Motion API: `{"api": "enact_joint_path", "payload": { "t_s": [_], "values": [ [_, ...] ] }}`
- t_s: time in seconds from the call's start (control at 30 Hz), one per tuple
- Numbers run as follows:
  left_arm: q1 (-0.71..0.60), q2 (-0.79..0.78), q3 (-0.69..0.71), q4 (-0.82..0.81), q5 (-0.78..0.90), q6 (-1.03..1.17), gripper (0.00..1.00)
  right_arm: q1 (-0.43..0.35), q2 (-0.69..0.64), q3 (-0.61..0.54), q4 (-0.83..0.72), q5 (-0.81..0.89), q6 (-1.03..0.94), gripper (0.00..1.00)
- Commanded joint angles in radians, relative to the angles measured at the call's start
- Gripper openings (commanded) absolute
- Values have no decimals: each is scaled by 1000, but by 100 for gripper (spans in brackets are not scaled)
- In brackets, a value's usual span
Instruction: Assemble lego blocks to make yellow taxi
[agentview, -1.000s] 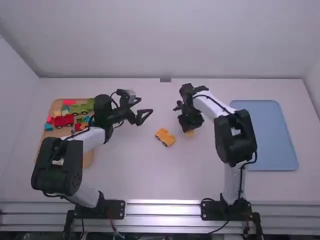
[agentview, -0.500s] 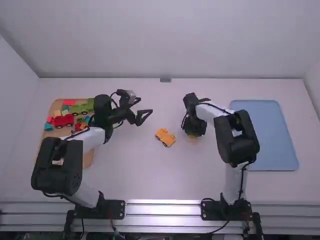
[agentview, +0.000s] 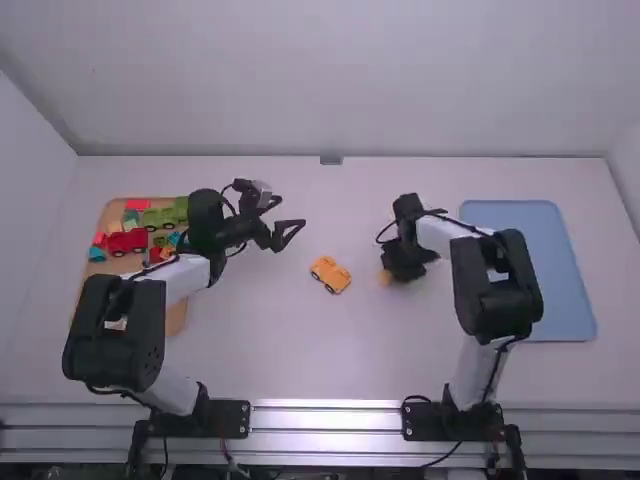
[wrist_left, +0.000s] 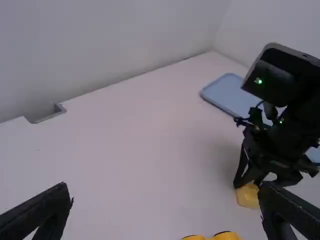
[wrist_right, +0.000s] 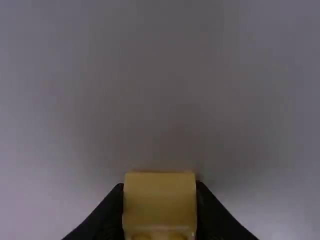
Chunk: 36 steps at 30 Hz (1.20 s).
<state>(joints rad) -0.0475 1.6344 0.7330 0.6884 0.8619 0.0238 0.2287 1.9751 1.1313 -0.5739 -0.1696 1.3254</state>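
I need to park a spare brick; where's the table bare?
Bare table lies between the yellow car and metal rail, and from the car to the back wall. It's crowded on the wooden board, among toys, and around the right tool, shut on a yellow block.

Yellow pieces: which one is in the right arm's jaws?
The small block, gripped between the right jaws; the other, the piece with dark wheels, lies apart, untouched.

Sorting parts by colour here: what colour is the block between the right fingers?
Yellow, best seen in the right wrist view.
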Motion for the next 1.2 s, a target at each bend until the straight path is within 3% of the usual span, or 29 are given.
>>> {"api": "enact_joint_path", "payload": {
  "t_s": [0.0, 0.3, 0.4, 0.43, 0.53, 0.7, 0.87, 1.17],
  "values": [
    [8, 0, 5, 0, 9, 10, 99, 8, -17, -34, 5, -40, 230, 0],
    [8, 0, 5, 0, 8, 10, 99, 6, -17, -69, 36, -39, 487, 0],
    [8, 0, 5, 0, 8, 10, 99, 6, -17, -71, 40, -40, 511, 10],
    [8, 0, 5, 0, 8, 10, 99, 5, -17, -70, 40, -40, 509, 25],
    [8, 0, 5, 0, 8, 11, 99, 0, -18, -70, 55, -63, 476, 99],
    [8, 0, 5, 1, 8, 10, 99, -8, -18, -71, 76, -114, 452, 99],
    [8, 0, 5, 0, 8, 11, 99, -43, -35, -18, -42, -114, 410, 99],
    [8, 0, 5, 0, -14, 8, 99, -106, -156, 259, -276, -151, 64, 99]
  ]
}}
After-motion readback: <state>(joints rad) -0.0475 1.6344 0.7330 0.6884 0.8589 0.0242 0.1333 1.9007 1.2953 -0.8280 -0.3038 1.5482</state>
